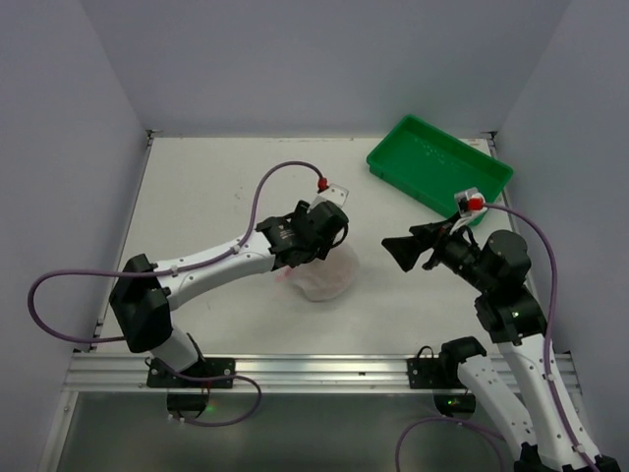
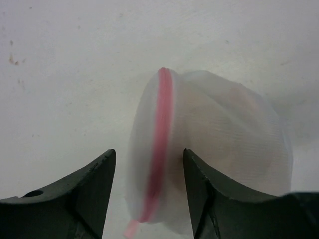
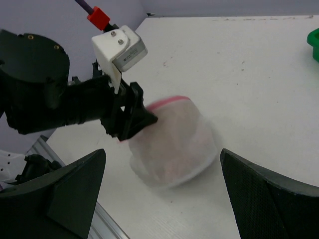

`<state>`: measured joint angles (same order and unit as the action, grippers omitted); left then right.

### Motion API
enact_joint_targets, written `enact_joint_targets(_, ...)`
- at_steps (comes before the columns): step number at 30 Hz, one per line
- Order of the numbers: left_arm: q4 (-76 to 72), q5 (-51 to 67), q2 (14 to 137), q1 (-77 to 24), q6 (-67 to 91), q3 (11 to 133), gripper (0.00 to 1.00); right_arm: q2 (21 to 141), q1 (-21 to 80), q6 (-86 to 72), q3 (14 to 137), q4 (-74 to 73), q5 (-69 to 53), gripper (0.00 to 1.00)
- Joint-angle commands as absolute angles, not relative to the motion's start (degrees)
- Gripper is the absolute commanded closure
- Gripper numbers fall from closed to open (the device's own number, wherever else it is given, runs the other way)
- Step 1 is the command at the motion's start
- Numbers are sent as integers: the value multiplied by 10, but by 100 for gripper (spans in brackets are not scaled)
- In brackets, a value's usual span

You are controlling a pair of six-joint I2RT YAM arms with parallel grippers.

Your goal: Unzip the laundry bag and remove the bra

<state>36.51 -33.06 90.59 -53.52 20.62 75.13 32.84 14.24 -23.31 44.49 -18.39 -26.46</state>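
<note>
Our right gripper [image 1: 391,253] hangs with jaws wide, right of centre over the white counter [image 1: 197,187]; the green tray [image 1: 439,162] sits far right; the laundry bag [image 1: 329,275] is in the air above mid-counter, its pink trim [image 2: 160,149] between our left gripper's [image 2: 148,154] part-open jaws.

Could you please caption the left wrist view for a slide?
Left gripper, jaws parted, straddling the pink-trimmed white mesh laundry bag in the air above the table.

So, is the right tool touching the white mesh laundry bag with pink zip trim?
Apart. The top view shows bare table between the right tool and the white mesh laundry bag.
</note>
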Motion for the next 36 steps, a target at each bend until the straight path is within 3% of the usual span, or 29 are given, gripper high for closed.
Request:
enact_joint_targets(1,347,-331,922,-568,260,783,37,336,144,-248,441,-168,-246,1)
enact_joint_targets(3,347,-323,918,-572,264,792,15,337,144,-246,444,-171,-243,1)
enact_joint_targets(6,333,-296,894,-572,267,798,4,342,144,-245,446,-171,-239,1)
enact_joint_targets(9,322,-288,852,-571,271,795,0,359,146,-250,456,-175,-239,1)
enact_joint_targets(13,310,-301,794,-560,273,767,0,404,179,-265,482,-191,-211,9)
enact_joint_targets(18,259,-192,721,-463,302,671,0,513,295,-301,543,-220,-85,16)
enact_joint_targets(26,202,-100,663,-380,344,520,0,685,439,-381,649,-291,68,18)
enact_joint_targets(31,188,-91,643,-360,356,459,0,753,463,-419,656,-283,77,19)
enact_joint_targets(36,170,-79,635,-357,369,425,0,796,461,-422,629,-268,93,27)
